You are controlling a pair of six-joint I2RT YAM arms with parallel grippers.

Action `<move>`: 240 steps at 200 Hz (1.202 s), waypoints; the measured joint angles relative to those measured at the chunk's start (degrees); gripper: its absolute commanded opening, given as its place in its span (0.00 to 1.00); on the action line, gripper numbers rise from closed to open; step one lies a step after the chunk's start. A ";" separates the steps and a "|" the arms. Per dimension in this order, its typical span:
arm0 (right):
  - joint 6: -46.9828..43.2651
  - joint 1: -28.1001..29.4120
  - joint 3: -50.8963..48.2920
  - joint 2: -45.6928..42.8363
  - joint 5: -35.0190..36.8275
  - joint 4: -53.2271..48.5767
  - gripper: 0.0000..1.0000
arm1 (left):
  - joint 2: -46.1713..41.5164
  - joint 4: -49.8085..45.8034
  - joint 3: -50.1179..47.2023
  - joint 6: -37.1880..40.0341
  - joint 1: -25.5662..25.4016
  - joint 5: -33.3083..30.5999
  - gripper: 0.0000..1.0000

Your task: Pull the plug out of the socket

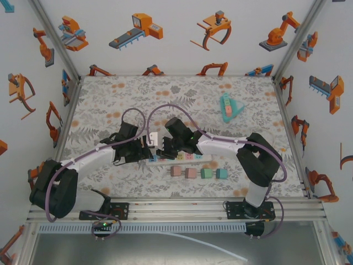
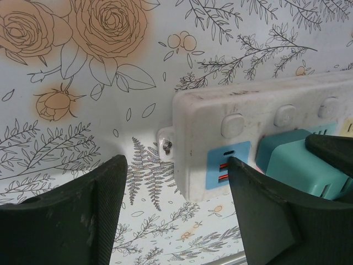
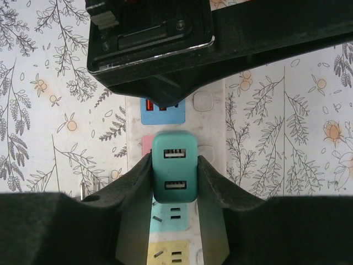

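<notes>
**Task items**
- One white power strip (image 1: 193, 157) lies flat on the floral table (image 1: 110, 99), near its middle. Both arms reach in over it.
- One teal plug (image 3: 175, 174) is seated in the strip, in the outlet next to the blue outlet (image 2: 227, 163) at the strip's end.
- The outer face of the plug carries two USB ports (image 3: 174, 154), one above the other.

**Right gripper** (image 3: 175, 165)
- The jaws are clamped on the plug, with one pad pressed against each of its two side faces.
- The plug sits against the face of the strip.

**Left gripper** (image 2: 176, 187)
- The jaws stand apart and straddle the end of the strip.
- One finger (image 2: 105, 204) is clear of the strip, with bare table showing between them.
- The other finger stands in front of the strip, just beside the blue outlet. Whether it touches the strip cannot be told.

**Strip details**
- The left wrist view shows three switches (image 2: 232, 126) in one row along the strip.
- The right wrist view shows one yellow outlet (image 3: 171, 254) further along, on the far side of the plug from the blue one.

**Other items on the table**
- Four small blocks (image 1: 191, 173) lie in one row just in front of the strip: two pink, one green and one teal.
- One teal triangular toy (image 1: 229, 106) lies well apart from the strip, toward the far right.
</notes>
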 measured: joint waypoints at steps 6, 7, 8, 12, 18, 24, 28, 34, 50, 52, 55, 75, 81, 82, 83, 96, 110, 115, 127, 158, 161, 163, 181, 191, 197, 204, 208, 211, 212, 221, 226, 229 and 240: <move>0.00 -0.02 0.00 0.00 -0.13 0.00 0.32 | 0.00 0.00 -0.02 0.00 0.00 0.00 0.68; 0.00 -0.02 0.02 0.00 -0.13 0.00 0.31 | 0.00 0.00 -0.02 0.00 0.00 0.00 0.68; 0.00 -0.02 0.02 0.00 -0.15 0.00 0.31 | 0.00 0.00 0.00 0.00 0.00 -0.02 0.68; 0.00 -0.04 0.04 0.00 -0.22 -0.02 0.31 | 0.00 0.00 0.00 0.00 0.00 -0.02 0.68; 0.07 -0.07 0.11 0.02 -0.31 -0.11 0.31 | 0.00 0.00 0.00 0.00 0.00 -0.04 0.68; 0.22 -0.11 0.17 0.04 -0.37 -0.20 0.30 | 0.00 0.00 0.00 0.00 0.00 -0.04 0.68; 0.28 -0.11 0.24 0.04 -0.39 -0.28 0.30 | 0.00 -0.02 0.00 0.00 -0.02 -0.09 0.67; 0.44 -0.11 0.33 0.07 -0.42 -0.37 0.28 | 0.00 0.00 0.00 0.00 -0.04 -0.13 0.67; 1.11 -0.15 0.81 0.17 -0.42 -0.90 0.26 | 0.00 0.00 0.00 0.00 -0.15 -0.26 0.67; 1.29 -0.20 0.85 0.22 -0.44 -0.94 0.26 | 0.00 0.00 -0.02 0.00 -0.17 -0.26 0.67; 1.46 -0.24 0.87 0.22 -0.46 -0.94 0.26 | 0.00 0.02 -0.02 0.00 -0.17 -0.26 0.67; 3.06 -0.68 1.42 0.26 -0.92 -1.51 0.24 | 0.00 0.09 -0.02 0.00 -0.44 -0.57 0.67; 3.30 -0.76 1.66 0.26 -1.09 -1.73 0.24 | 0.00 0.15 -0.02 0.00 -0.50 -0.68 0.67; 3.50 -0.79 1.75 0.26 -1.18 -1.75 0.24 | 0.00 0.15 -0.02 0.00 -0.52 -0.70 0.67; 3.56 -0.81 1.79 0.26 -1.22 -1.77 0.24 | 0.00 0.15 -0.02 0.00 -0.55 -0.70 0.67; 4.48 -1.03 2.36 0.26 -1.81 -2.08 0.23 | 0.00 0.17 0.00 0.00 -0.68 -0.79 0.67; 5.03 -1.20 2.64 0.26 -2.27 -2.21 0.23 | 0.00 0.28 0.00 0.00 -0.92 -1.11 0.67; 5.20 -1.27 2.69 0.26 -2.38 -2.23 0.23 | 0.00 0.31 0.00 -0.02 -0.94 -1.16 0.67; 5.40 -1.31 2.75 0.26 -2.51 -2.19 0.23 | 0.00 0.33 0.00 -0.02 -1.05 -1.22 0.67; 6.25 -1.46 2.78 -0.17 -2.60 -2.16 0.23 | -0.07 0.42 0.00 -0.02 -1.20 -1.40 0.67; 6.34 -1.46 2.78 -0.33 -2.62 -2.12 0.23 | -0.11 0.42 0.00 -0.02 -1.20 -1.42 0.67; 6.40 -1.49 2.78 -0.42 -2.60 -2.08 0.23 | -0.13 0.42 0.00 -0.02 -1.22 -1.42 0.67; 8.11 -1.51 2.75 -1.77 -2.45 -0.48 0.22 | -0.42 0.22 0.00 -0.02 -1.42 -1.84 0.67; 9.92 -1.51 2.69 -2.95 -2.03 0.79 0.21 | -0.85 -0.15 0.00 0.00 -1.46 -2.45 0.67; 10.99 -1.51 2.54 -3.82 -1.77 1.42 0.21 | -1.20 -0.52 -0.02 0.00 -1.51 -2.97 0.67; 12.72 -1.51 2.01 -5.16 -1.25 2.89 0.21 | -1.70 -1.14 -0.02 0.02 -1.51 -3.69 0.67; 13.81 -1.51 1.68 -5.99 -0.94 3.67 0.21 | -1.95 -1.49 -0.02 0.02 -1.51 -4.02 0.67; 14.91 -1.51 1.31 -6.71 -0.39 4.39 0.21 | -2.16 -1.81 -0.02 0.00 -1.51 -4.24 0.68; 15.17 -1.51 1.22 -6.88 -0.33 4.57 0.21 | -2.21 -1.88 -0.02 0.00 -1.51 -4.24 0.68; 18.58 -1.51 0.20 -8.94 1.01 6.43 0.20 | -3.02 -3.13 -0.02 0.04 -1.51 -4.79 0.69; 21.09 -1.51 -0.48 -10.27 2.25 7.52 0.19 | -3.56 -3.85 -0.02 0.07 -1.53 -5.07 0.70; 22.25 -1.51 -0.76 -10.84 2.73 8.00 0.18 | -3.98 -4.24 -0.02 0.11 -1.53 -5.14 0.70; 27.96 -1.51 -2.03 -13.31 5.73 9.88 0.17 | -5.40 -5.44 -0.02 0.42 -1.57 -5.51 0.70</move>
